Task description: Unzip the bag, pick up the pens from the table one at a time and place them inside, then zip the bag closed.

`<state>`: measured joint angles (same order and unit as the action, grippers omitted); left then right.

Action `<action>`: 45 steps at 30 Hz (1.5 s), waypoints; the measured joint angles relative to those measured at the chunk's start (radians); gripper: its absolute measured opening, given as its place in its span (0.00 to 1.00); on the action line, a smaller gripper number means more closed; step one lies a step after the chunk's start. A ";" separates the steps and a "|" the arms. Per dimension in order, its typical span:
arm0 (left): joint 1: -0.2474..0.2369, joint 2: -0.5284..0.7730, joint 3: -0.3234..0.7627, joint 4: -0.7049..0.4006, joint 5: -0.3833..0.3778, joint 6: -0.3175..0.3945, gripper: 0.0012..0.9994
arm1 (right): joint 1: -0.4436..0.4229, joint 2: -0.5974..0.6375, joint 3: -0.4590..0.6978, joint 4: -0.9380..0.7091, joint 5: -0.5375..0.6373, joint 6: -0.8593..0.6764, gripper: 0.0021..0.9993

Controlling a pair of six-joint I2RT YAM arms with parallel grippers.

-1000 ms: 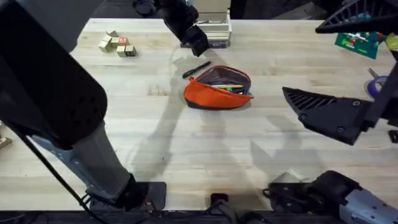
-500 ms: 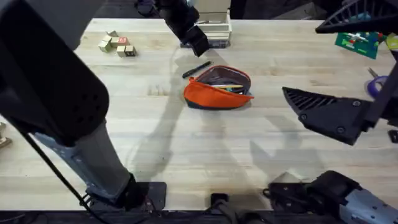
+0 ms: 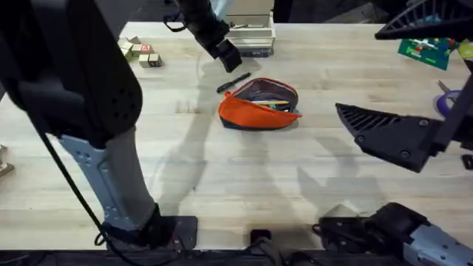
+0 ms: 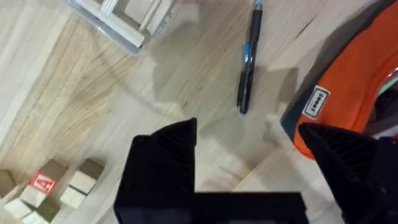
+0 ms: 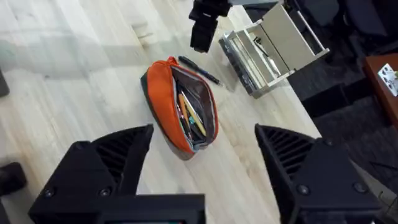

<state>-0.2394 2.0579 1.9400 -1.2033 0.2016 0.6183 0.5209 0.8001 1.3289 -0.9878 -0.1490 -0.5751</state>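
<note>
With both our left gripper (image 4: 249, 180) and right gripper (image 5: 202, 165) spread wide, we risk nudging the pen (image 4: 247, 61) lying just beside the unzipped bag (image 3: 259, 105) and rolling it away.

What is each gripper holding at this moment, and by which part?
Nothing is held. The left gripper is open above the table, near the pen that lies beside the open bag. The right gripper is open too.
</note>
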 joint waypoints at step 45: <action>-0.039 0.229 0.000 0.048 0.040 0.003 0.95 | 0.000 0.000 0.000 0.000 0.000 0.000 1.00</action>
<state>-0.2783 2.2871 1.9400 -1.1557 0.2417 0.6213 0.5209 0.8001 1.3289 -0.9878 -0.1490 -0.5751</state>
